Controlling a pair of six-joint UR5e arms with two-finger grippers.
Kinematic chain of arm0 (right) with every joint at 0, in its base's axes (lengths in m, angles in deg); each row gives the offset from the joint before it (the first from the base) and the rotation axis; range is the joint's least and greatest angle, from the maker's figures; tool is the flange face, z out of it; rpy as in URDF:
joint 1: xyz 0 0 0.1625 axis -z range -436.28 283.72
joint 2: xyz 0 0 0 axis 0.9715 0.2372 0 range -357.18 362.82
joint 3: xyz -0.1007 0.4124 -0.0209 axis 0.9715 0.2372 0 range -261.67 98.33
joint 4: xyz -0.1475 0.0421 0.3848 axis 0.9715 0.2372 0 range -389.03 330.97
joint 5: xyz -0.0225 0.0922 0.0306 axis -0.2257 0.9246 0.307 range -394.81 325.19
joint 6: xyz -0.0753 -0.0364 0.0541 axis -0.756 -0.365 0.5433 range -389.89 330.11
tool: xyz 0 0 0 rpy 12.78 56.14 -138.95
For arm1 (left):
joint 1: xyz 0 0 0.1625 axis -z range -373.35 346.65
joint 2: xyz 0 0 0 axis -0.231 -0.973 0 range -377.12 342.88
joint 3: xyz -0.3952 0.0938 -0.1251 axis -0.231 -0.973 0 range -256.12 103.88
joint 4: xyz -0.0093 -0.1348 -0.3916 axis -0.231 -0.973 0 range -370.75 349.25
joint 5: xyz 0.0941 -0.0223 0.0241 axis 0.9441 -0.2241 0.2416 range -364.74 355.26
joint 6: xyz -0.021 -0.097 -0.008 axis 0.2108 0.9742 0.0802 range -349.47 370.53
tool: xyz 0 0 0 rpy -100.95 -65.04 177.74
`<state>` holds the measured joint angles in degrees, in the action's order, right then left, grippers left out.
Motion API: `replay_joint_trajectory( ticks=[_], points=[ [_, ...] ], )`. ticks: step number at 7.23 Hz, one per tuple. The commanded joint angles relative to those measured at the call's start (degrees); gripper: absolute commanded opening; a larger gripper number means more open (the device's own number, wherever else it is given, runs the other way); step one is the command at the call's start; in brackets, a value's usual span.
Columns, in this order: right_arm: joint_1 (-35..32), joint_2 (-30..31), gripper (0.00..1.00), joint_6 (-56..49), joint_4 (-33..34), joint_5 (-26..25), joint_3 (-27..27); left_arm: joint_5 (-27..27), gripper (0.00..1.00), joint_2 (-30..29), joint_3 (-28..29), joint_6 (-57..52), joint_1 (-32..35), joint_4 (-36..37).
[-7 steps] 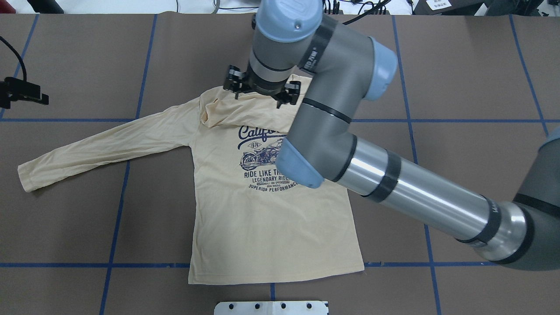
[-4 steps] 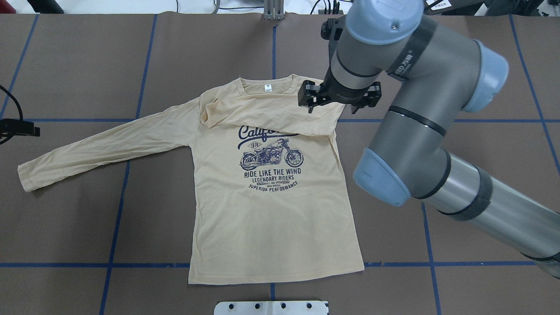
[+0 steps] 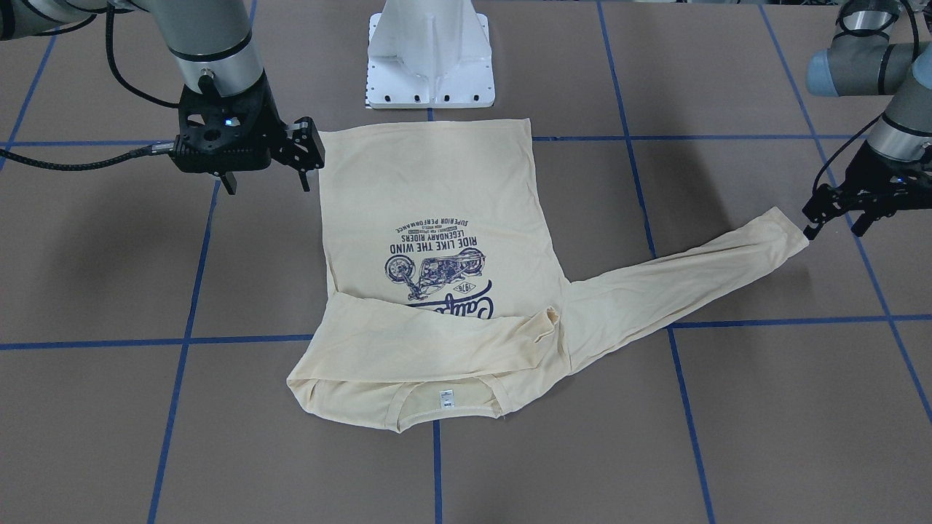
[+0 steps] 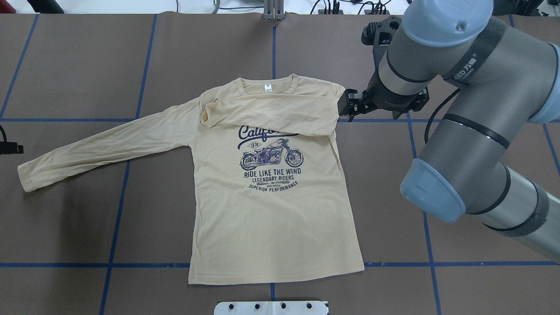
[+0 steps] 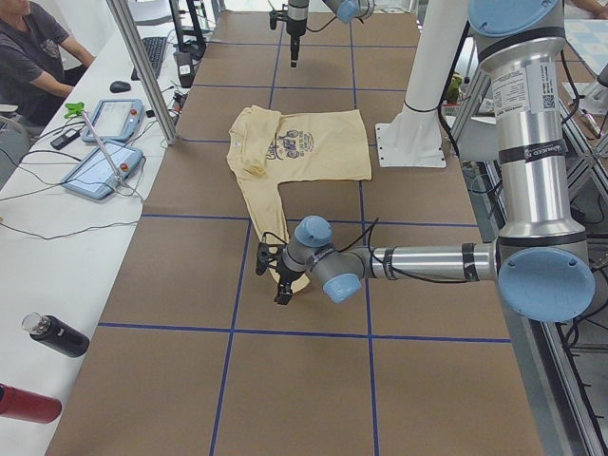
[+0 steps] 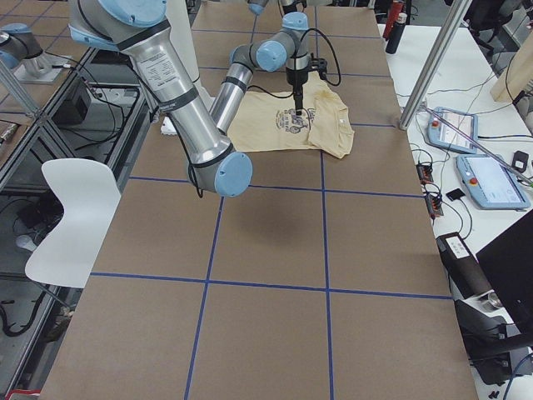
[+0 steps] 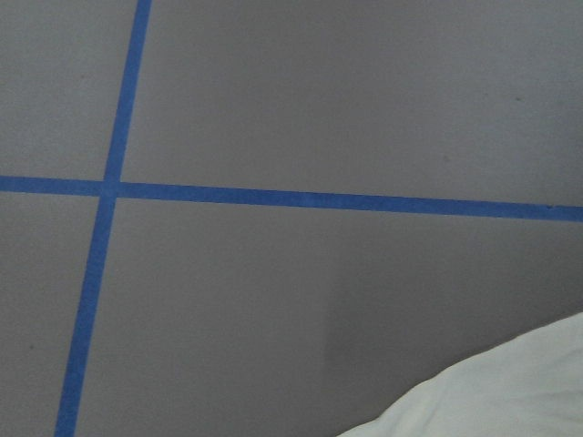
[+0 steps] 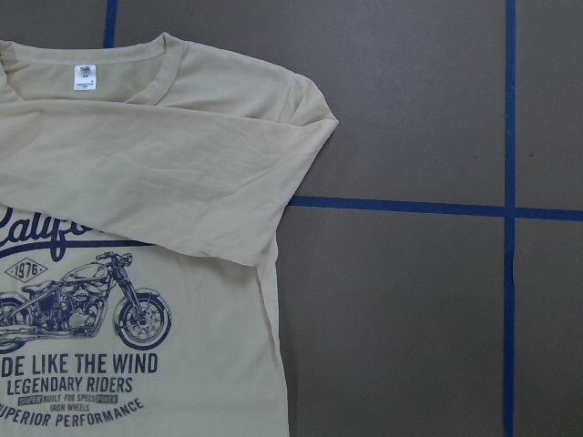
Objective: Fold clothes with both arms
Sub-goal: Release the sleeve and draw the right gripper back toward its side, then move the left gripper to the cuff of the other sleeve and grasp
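Lying flat and print-up on the table (image 4: 87, 65), the shirt (image 4: 271, 218) has one sleeve (image 4: 271, 111) folded across its chest, covering the top of the print. The other sleeve (image 4: 105, 146) stretches straight out. The right gripper (image 3: 267, 180) hangs above the table beside the shirt's folded-side shoulder, fingers spread and empty. Its arm (image 4: 463, 131) blocks the overhead view of the table on that side of the shirt. The left gripper (image 3: 834, 227) sits at the outstretched cuff (image 3: 790, 233), fingers spread; whether it touches the cuff I cannot tell. A white base (image 3: 429, 58) stands just past the shirt's hem. Beyond the collar, a bench (image 5: 57, 218) holds two tablets (image 5: 106, 142).
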<state>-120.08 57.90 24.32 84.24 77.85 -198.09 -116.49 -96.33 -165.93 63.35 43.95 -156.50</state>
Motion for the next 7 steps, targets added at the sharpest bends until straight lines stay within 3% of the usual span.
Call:
replay_joint_trajectory(
  ticks=[1, 5, 7],
  points=[
    [-0.1, 0.2, 1.0, -0.1, -0.1, 0.7, -0.2, 0.4, 1.0, -0.6, 0.6, 0.4, -3.9, -0.4],
    [-0.2, 0.2, 1.0, -0.1, -0.2, 1.1, -0.1, 0.5, 0.99, -0.9, 0.9, 0.3, -6.4, -0.2],
    [-0.2, 0.1, 1.0, 0.0, -0.2, 1.2, -0.1, 0.4, 0.94, -0.3, 0.8, 0.3, -6.3, -0.2]
  ],
)
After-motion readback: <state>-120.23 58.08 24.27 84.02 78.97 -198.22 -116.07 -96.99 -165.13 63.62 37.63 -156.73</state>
